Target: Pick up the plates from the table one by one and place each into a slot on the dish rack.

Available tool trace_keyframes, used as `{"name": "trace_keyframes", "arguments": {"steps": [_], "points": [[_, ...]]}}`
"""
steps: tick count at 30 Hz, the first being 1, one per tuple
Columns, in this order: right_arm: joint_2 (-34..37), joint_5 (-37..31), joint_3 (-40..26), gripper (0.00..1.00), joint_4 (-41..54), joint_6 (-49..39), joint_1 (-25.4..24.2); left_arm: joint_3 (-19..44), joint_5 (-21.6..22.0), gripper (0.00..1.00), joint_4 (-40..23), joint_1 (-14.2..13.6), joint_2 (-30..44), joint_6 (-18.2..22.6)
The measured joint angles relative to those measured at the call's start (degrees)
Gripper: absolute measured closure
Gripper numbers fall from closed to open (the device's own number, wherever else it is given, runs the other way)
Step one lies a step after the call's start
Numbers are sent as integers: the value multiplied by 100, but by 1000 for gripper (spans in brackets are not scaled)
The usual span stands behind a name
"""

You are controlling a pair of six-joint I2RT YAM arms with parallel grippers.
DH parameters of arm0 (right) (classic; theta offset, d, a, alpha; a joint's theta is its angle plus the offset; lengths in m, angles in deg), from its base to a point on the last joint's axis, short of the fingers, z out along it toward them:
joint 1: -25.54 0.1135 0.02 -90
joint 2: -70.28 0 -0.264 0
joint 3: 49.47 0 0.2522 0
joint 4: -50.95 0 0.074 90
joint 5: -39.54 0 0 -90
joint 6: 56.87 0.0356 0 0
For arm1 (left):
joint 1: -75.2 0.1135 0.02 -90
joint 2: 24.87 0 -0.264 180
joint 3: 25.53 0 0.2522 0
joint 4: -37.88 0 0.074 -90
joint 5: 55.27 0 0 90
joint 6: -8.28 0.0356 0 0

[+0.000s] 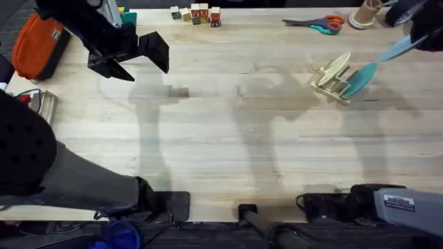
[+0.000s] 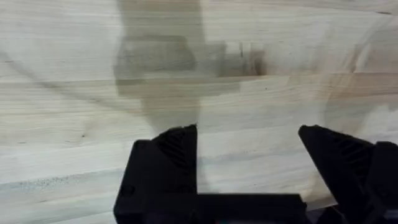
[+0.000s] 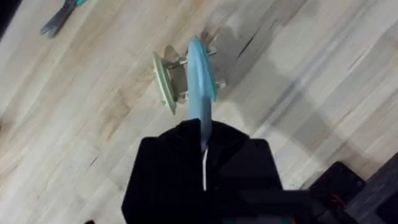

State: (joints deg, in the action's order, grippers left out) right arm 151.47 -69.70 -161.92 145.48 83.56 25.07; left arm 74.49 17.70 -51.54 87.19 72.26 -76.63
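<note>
In the overhead view, the dish rack [image 1: 331,81] is taken as the landmark. A cream plate [image 1: 336,68] is seen standing in a slot on the rack's far side, and a teal plate [image 1: 360,79] leans in a slot on the side nearer the right edge of the surface [image 1: 228,138]. A light blue plate [image 1: 403,47] is held edge-on above and beyond the rack by the right gripper [image 1: 423,34]. The left gripper [image 1: 138,62] is seen well apart from the rack, over bare surface, near the letter blocks [image 1: 197,14]. Scissors [image 1: 315,24] lie beyond the rack.

In the left wrist view, the left gripper [image 2: 249,152] is shown released, its fingers spread with nothing between them and only bare surface [image 2: 62,124] beneath.

In the right wrist view, the right gripper [image 3: 204,140] is shown clenched on the light blue plate [image 3: 200,74], which is held upright directly over the dish rack [image 3: 180,81], with the cream plate [image 3: 163,79] standing in the rack just beside it.

The last plate is judged to be in the placing step. A straight descent is called for, with the plate's edge kept in line with a free slot between the pegs, and release only once it is seated.
</note>
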Motion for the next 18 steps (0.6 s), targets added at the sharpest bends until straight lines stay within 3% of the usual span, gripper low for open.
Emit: {"name": "trace_keyframes", "arguments": {"steps": [9,18], "points": [[440,452,0,971,-299,-364,-434,0,0,5,2,0,1,0],[920,629,0,971,-892,-969,-503,0,0,6,1,0,0,0]]}}
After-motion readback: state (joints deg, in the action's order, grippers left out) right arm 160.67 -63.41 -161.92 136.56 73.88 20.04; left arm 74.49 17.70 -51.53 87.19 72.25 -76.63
